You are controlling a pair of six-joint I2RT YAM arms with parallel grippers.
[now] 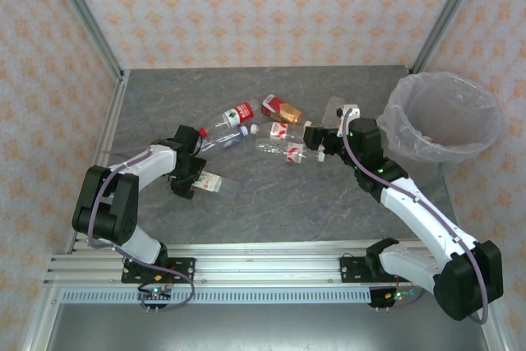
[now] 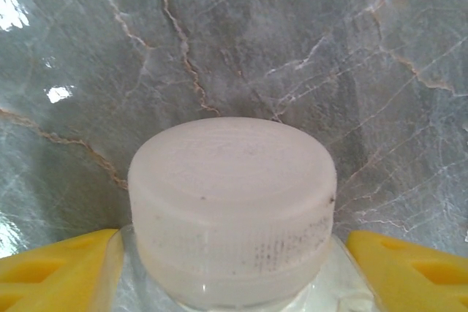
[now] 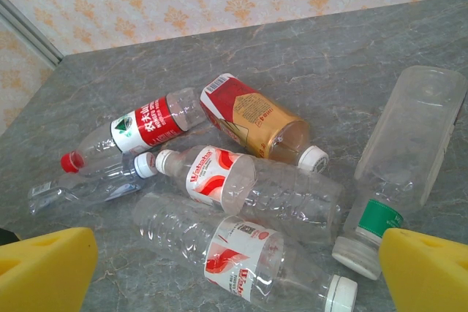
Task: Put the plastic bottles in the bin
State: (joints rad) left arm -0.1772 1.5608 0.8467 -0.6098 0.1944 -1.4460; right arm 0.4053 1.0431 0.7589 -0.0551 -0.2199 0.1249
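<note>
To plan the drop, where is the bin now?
In the top view, the bin stands at the table's far right edge, beside the right arm.

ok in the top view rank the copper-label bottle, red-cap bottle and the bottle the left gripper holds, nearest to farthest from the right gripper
1. copper-label bottle, just beyond the right gripper, slightly left
2. red-cap bottle, farther left
3. held bottle, far left in the left gripper

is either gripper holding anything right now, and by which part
The left gripper holds a plastic bottle by its neck, just below the white cap. The right gripper is open and holds nothing.
</note>
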